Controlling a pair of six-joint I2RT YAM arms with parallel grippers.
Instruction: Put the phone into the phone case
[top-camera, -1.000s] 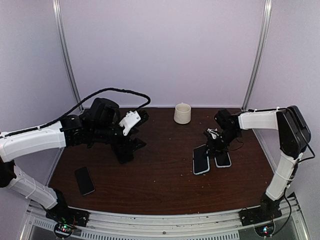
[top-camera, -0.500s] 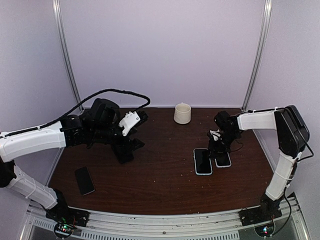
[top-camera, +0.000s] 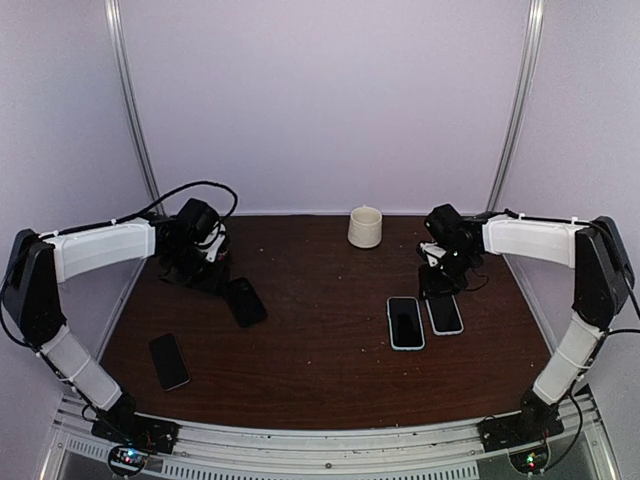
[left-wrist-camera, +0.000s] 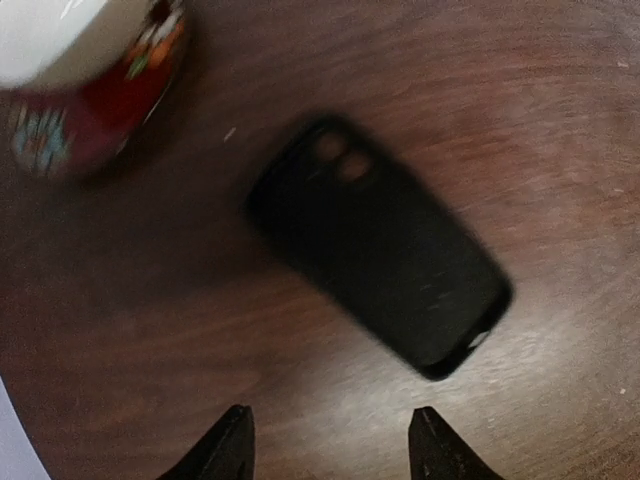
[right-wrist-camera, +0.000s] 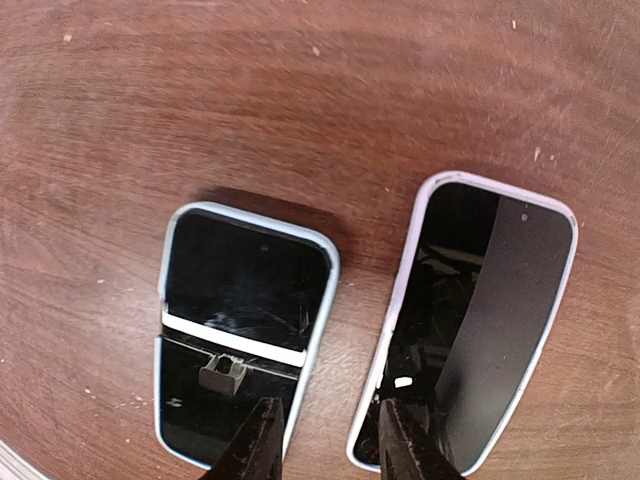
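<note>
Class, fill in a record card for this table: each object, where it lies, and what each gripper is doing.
surface: dark wooden tabletop
black phone case: flat, left side, camera cutouts showing, untouched
black phone: flat, near left corner
blue-rimmed phone: screen up, right side
white-rimmed phone: screen up, just right of the blue-rimmed one, not touching it
cup: upright, far middle
left gripper: open, empty, near the case, not touching
right gripper: open, empty, above the gap between the rimmed phones
</note>
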